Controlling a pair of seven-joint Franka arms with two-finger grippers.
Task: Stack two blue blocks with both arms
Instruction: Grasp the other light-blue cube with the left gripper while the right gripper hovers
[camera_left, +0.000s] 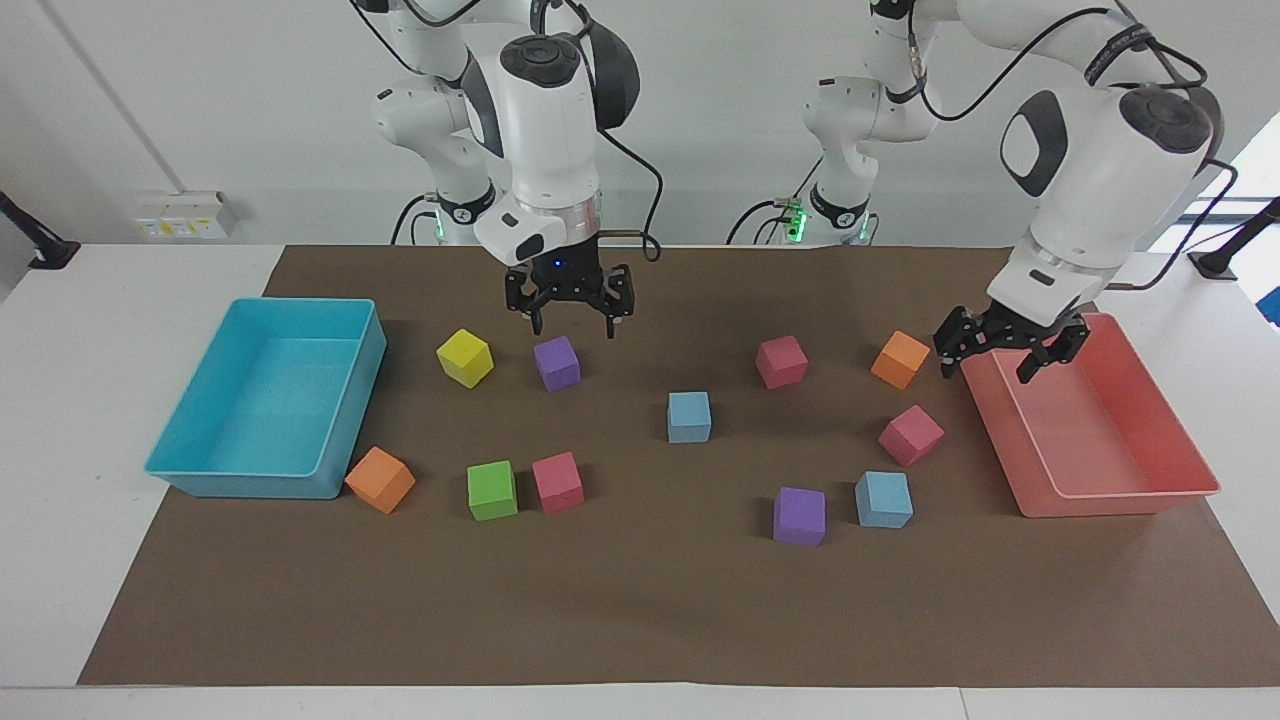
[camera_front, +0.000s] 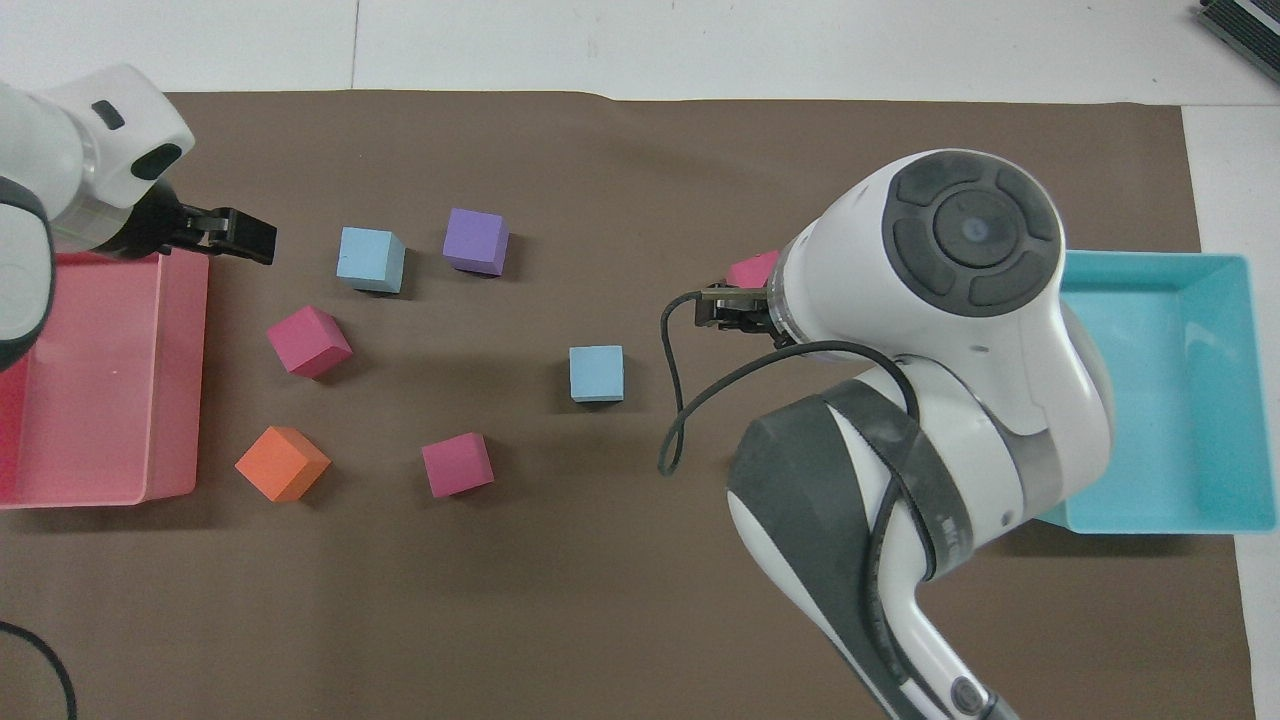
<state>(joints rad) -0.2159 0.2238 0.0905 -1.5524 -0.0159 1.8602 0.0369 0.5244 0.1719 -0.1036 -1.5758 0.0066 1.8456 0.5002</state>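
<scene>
Blue blocks (camera_left: 689, 416) (camera_left: 884, 499), matte foam cubes, lie apart on our counter's brown paper (camera_left: 640, 620); our left hand (camera_left: 1003, 349) and right hand (camera_left: 570, 301) hang open, empty.

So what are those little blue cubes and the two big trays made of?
The blue blocks look like matte foam: soft dull faces, no shine. The turquoise bin and pink bin look like smooth moulded plastic, with thin walls, rounded corners and a faint sheen. That is a guess from looks alone.
</scene>
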